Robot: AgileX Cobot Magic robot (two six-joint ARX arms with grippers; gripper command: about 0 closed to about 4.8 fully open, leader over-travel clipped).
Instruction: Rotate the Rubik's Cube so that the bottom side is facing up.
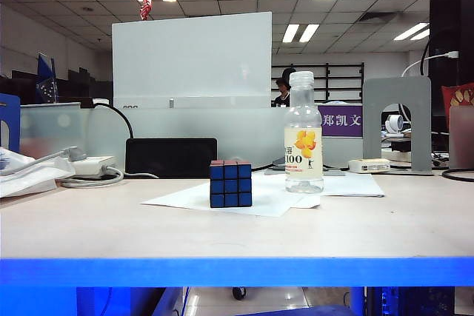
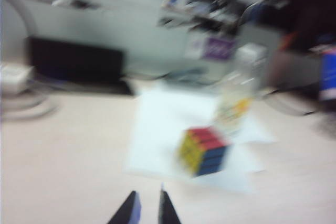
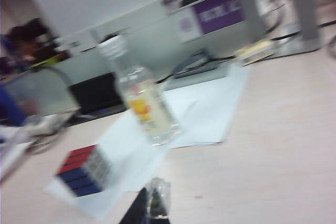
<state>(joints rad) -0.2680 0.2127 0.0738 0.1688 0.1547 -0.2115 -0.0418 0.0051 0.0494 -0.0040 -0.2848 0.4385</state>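
Observation:
The Rubik's Cube (image 1: 230, 183) stands on a white paper sheet (image 1: 266, 199) mid-table, with a blue face toward the exterior camera and red on top. The blurred left wrist view shows the Rubik's Cube (image 2: 203, 150) with yellow, red and blue faces, well ahead of my left gripper (image 2: 148, 209), whose jaws are a narrow gap apart and empty. In the right wrist view the Rubik's Cube (image 3: 84, 172) lies off to one side of my right gripper (image 3: 152, 207), which is shut on nothing. Neither gripper appears in the exterior view.
A clear drink bottle (image 1: 304, 138) with an orange label stands on the paper just right of the cube. Behind are a black flat device (image 1: 170, 157), a white adapter with cables (image 1: 90, 166) at the left and a grey bookend (image 1: 396, 120) at the right.

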